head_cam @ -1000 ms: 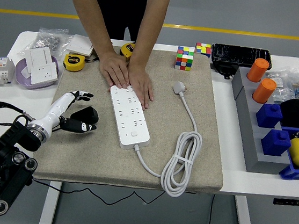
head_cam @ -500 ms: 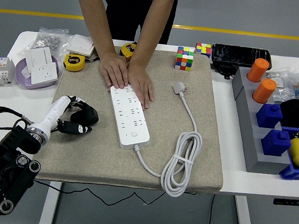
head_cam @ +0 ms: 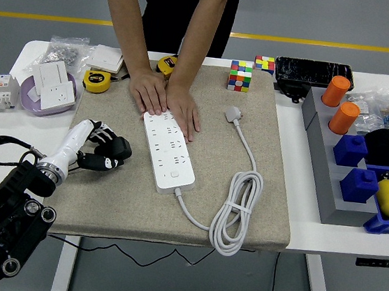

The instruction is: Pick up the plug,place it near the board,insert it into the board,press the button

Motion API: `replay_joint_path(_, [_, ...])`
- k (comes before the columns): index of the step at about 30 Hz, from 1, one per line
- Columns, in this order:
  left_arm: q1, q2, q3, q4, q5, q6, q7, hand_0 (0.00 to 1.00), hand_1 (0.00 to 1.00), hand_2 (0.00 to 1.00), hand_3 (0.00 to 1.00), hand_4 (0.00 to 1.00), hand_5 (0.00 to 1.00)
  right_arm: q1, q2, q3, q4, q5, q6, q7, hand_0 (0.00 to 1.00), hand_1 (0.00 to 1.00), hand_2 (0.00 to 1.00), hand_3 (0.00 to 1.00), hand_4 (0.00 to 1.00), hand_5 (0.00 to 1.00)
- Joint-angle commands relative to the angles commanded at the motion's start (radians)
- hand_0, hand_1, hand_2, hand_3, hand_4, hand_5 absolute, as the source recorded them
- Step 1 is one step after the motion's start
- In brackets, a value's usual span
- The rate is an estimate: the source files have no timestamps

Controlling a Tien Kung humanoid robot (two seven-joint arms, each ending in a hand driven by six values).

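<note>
White plug and cable lie well to the right of the robot's left hand (head_cam: pixel 102 150), on the far side of the power strip (head_cam: pixel 169 151) from it — the white plug rests flat on the beige mat (head_cam: pixel 273 196), apart from everything but its own cord (head_cam: pixel 236 213), which runs toward the near edge and bunches in a tied coil. Going from the left: the black left arm comes in from the lower-left corner, and its hand sits low over the mat with the fingers curled inward, holding a black plug. Just to the right of the hand lies the white power strip, close beside the fingertips though not clearly touching them; its button (head_cam: pixel 174 174) shows near the end closest to the robot. At the strip's far end, beyond the hand, a person's two hands (head_cam: pixel 166 100) press flat, side by side, on the strip and mat. Farther right, past the white plug, two colourful cubes (head_cam: pixel 241 75) sit at the mat's far edge.
</note>
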Motion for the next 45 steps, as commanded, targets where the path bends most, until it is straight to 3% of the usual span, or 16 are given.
replay_joint_path(13, [-0.060, 0.039, 0.092, -0.036, -0.029, -0.012, 0.007, 0.568, 0.375, 0.361, 0.478, 0.685, 0.068, 0.001, 0.000, -0.001, 0.000, 0.002, -0.001, 0.000, 0.834, 0.727, 0.724, 0.765, 0.998, 0.963])
replay_joint_path(24, [-0.142, 0.059, 0.194, 0.032, -0.047, -0.009, -0.002, 0.563, 0.382, 0.360, 0.480, 0.680, 0.060, 0.003, -0.002, -0.001, 0.000, -0.002, 0.000, -0.002, 0.836, 0.727, 0.724, 0.765, 0.998, 0.964])
replay_joint_path(35, [-0.174, 0.060, 0.220, 0.095, -0.054, 0.002, -0.016, 0.562, 0.387, 0.360, 0.484, 0.683, 0.054, 0.003, -0.005, -0.009, 0.000, -0.002, 0.000, -0.003, 0.836, 0.728, 0.724, 0.765, 0.998, 0.963])
replay_joint_path(45, [-0.187, 0.057, 0.230, 0.105, -0.050, 0.005, -0.017, 0.560, 0.389, 0.360, 0.484, 0.682, 0.054, 0.003, -0.006, -0.006, 0.000, -0.007, 0.001, -0.003, 0.836, 0.728, 0.724, 0.765, 0.998, 0.964])
